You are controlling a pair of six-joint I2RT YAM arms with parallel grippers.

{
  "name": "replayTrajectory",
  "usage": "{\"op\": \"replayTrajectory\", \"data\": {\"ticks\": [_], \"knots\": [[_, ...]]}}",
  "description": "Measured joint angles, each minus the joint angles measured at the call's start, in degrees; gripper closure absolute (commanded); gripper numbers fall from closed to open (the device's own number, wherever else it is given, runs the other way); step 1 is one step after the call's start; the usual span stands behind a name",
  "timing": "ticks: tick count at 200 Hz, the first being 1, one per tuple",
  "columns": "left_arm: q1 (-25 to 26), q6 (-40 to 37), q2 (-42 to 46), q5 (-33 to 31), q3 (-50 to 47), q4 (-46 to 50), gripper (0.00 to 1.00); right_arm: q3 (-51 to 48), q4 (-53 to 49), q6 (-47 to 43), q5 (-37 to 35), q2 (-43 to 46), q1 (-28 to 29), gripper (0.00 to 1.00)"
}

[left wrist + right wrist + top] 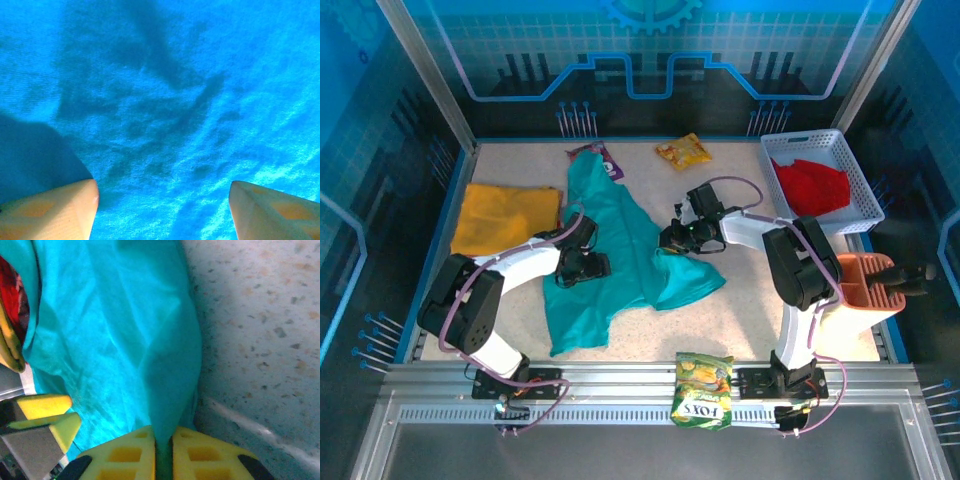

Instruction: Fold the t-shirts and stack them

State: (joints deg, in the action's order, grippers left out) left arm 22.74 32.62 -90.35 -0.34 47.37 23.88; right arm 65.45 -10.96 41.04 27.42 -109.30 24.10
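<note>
Yellow-orange cotton t-shirt (505,218) is lying flat at the left of the counter (760,290), right beside my work. Just right of it, my left fingers (60,210) are standing apart, pointing down over the left-middle of the crumpled teal cloth t-shirt (620,250); I cannot tell whether they are touching the fabric. That shirt's long axis is running from the far side toward the near left, so its bunched right edge is lying on my right arm's side. My right fingers (125,457) are clamping together on a fold of that edge. I am judging the coming pull as leftward, toward the left fingers, to fold the cloth. At far right, a red soft t-shirt (810,185) is sitting in the white slotted plastic basket (865,195).
</note>
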Motion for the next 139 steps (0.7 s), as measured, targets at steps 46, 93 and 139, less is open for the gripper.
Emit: {"op": "replayTrajectory", "data": {"ticks": [46,93,139], "knots": [[-2.2,-0.3,0.7,0.0,0.0,0.6,0.29,10.4,-13.8,-9.5,-18.8,0.9,11.9,1.00],[-5.2,-1.5,3.1,0.0,0.0,1.6,0.29,15.9,-23.9,-15.9,-38.7,1.3,29.6,0.87],[-5.4,-1.7,3.2,0.2,-0.6,1.6,0.29,16.0,-28.8,-18.6,-46.4,0.1,31.6,0.42]]}}
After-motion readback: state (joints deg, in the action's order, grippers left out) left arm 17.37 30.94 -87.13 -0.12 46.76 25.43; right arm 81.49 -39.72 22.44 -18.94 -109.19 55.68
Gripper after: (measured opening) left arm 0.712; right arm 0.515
